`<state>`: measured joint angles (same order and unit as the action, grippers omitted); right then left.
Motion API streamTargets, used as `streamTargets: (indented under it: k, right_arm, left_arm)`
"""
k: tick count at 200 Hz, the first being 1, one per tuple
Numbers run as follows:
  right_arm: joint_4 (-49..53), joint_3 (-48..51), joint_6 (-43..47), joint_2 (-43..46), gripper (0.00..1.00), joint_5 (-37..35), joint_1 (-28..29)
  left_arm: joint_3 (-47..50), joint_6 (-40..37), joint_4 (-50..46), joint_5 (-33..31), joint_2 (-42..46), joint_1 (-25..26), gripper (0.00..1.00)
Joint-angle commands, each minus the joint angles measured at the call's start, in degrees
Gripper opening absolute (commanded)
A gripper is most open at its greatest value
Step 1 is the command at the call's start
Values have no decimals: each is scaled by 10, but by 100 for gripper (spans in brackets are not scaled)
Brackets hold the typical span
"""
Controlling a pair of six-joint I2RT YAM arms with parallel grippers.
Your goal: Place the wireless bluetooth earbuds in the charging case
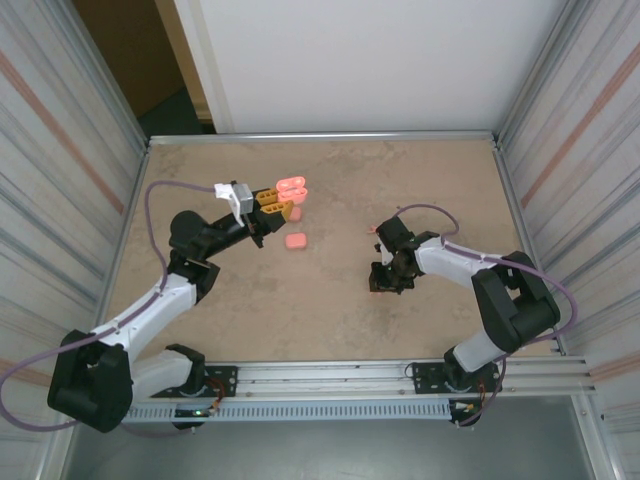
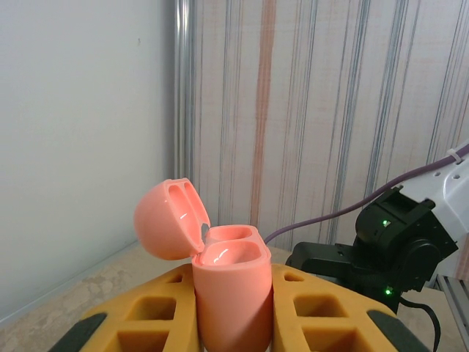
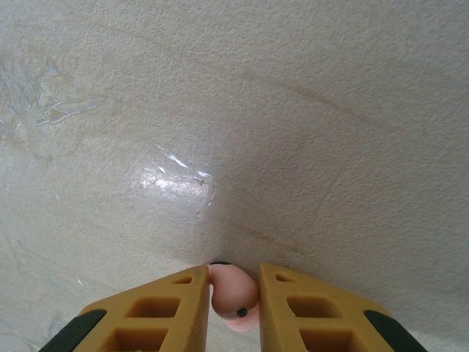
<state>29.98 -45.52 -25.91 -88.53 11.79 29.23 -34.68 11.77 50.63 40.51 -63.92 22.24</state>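
Pink charging case: stands upright, raised off the table, clamped by its lower body between two yellow fingers.
Lid: hinged open and tipped back to one side, its glossy inner hollows facing the camera.
Left gripper: pressed against both sides of the charging case and gripping it firmly, seen from above just left of the middle of the table.
Earbud: small, rounded and salmon-pink with a dark dot on it, wedged between the yellow fingers and low against the table surface.
Right gripper: points down at the table with its fingers drawn in on the earbud, which fills the narrow gap between them.
Table: mottled beige stone-look top, with a bright glare patch just beyond the right gripper.
Second pink case: lies closed on the table, near the left gripper and well apart from the right one.
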Motion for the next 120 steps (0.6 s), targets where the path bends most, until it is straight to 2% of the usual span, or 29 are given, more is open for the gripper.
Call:
streamTargets:
  k: [1, 58, 120]
  right_arm:
    - [7, 12, 9, -9, 21, -10, -1]
    - [5, 5, 21, 32, 16, -28, 5]
    - [14, -38, 69, 138, 16, -70, 21]
  left_arm:
    - [7, -13, 0, -8, 21, 4, 0]
    - [8, -17, -7, -9, 21, 4, 0]
    - [11, -3, 11, -14, -14, 8, 0]
